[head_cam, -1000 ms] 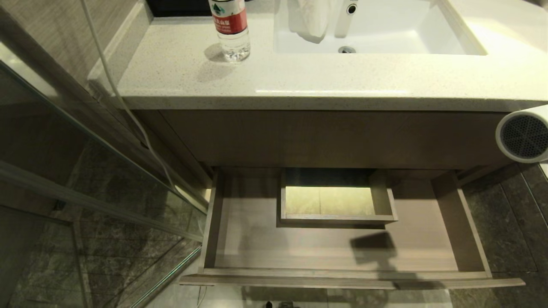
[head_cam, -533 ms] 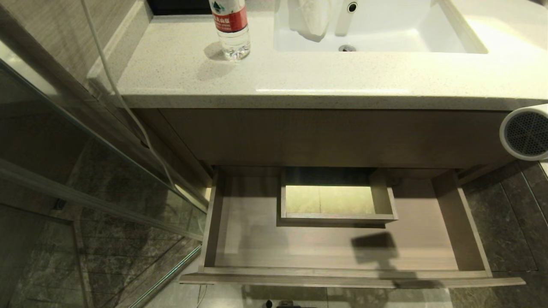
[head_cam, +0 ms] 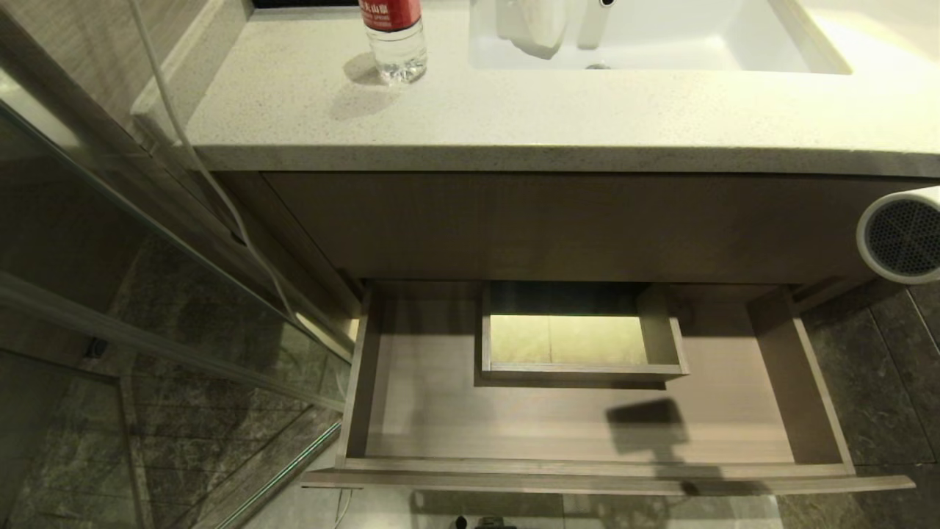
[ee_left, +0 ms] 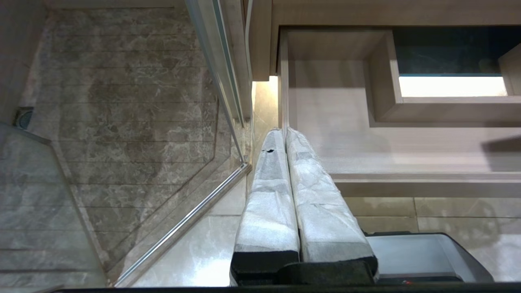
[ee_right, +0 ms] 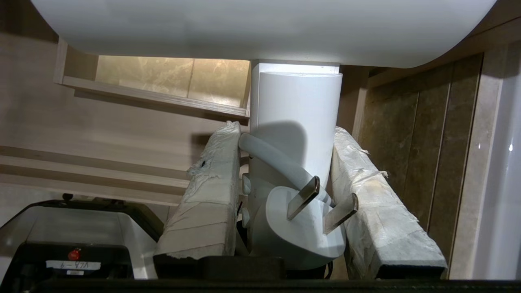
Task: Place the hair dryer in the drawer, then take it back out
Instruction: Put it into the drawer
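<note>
1. Since the earlier frame the whole head view has shifted, so the counter sits higher in the picture; that is the camera moving. The hair dryer (head_cam: 902, 235) is staying at the right edge, just under the counter lip.
2. One speckled pale countertop (head_cam: 470, 110) is spanning the top of the head view, with one white sink (head_cam: 661, 44) sunk into it.
3. One drawer (head_cam: 587, 470) is standing pulled fully out below the wood-grain cabinet front, its pale floor bare apart from a shadow; one boxed rectangular cut-out (head_cam: 580, 367) is sitting at its back.
4. One glass shower panel (head_cam: 147, 294) is running along the left, over dark marble floor tiles.
5. One hair dryer is hanging outside the drawer, above and to the right of its right wall, its round grey mesh grille facing the head camera.
6. The right gripper (ee_right: 285, 162) is clamping the dryer's white handle between two tape-wrapped fingers (ee_right: 211, 183), with the folded cord and one plug (ee_right: 301, 228), showing two flat metal prongs, tucked between them.
7. The left gripper (ee_left: 285, 134) is hanging near the drawer's left front corner, its two wrapped fingers pressed together on nothing.
8. One clear water bottle (head_cam: 395, 37) with a red label is standing on the counter, left of the sink.
</note>
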### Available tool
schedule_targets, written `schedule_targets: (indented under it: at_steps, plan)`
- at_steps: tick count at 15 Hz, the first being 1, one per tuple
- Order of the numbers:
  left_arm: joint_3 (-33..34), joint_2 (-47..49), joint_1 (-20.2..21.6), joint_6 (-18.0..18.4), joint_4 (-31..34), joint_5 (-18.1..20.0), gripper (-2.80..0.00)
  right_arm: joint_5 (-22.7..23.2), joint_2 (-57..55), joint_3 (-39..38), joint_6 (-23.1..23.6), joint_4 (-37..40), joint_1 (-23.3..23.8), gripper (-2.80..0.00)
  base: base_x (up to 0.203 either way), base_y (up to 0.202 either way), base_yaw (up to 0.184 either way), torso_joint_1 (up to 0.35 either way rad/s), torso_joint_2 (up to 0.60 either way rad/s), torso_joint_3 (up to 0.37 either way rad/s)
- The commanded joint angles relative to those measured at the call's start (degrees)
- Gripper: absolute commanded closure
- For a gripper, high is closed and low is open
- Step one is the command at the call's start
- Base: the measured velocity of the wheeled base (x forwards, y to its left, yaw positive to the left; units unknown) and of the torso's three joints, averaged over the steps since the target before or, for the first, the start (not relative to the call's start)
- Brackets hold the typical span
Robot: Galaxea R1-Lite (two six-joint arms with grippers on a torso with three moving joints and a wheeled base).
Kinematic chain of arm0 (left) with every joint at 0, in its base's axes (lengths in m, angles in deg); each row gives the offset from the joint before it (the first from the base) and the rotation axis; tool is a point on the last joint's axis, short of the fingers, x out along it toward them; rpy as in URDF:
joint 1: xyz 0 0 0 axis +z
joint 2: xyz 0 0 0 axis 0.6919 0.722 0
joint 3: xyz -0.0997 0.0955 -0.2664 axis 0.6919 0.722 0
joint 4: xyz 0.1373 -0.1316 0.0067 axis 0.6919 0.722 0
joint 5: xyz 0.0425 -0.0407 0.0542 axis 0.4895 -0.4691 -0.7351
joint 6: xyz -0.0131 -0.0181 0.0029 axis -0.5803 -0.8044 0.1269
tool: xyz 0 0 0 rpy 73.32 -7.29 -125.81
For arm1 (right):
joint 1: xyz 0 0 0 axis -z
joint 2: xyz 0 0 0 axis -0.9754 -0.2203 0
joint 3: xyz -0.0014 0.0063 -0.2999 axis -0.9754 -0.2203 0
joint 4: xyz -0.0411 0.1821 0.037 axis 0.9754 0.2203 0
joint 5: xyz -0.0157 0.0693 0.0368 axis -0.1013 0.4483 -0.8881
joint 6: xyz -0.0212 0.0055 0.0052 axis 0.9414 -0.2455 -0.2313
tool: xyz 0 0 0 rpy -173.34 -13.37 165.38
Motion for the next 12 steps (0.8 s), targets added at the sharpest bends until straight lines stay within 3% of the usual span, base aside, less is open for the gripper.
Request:
schedule_targets:
  at_steps: [1,12]
  plan:
    - [0.0,0.0,0.0,0.0,0.1,0.0,0.0,0.0,0.6,-0.6,0.1,0.1,0.0,0.0,0.0,0.0,0.0,-0.261,0.53,0.258]
    - [0.0,0.0,0.0,0.0,0.1,0.0,0.0,0.0,2.2,-3.6,0.1,-1.4,0.0,0.0,0.0,0.0,0.0,-0.263,0.53,0.268]
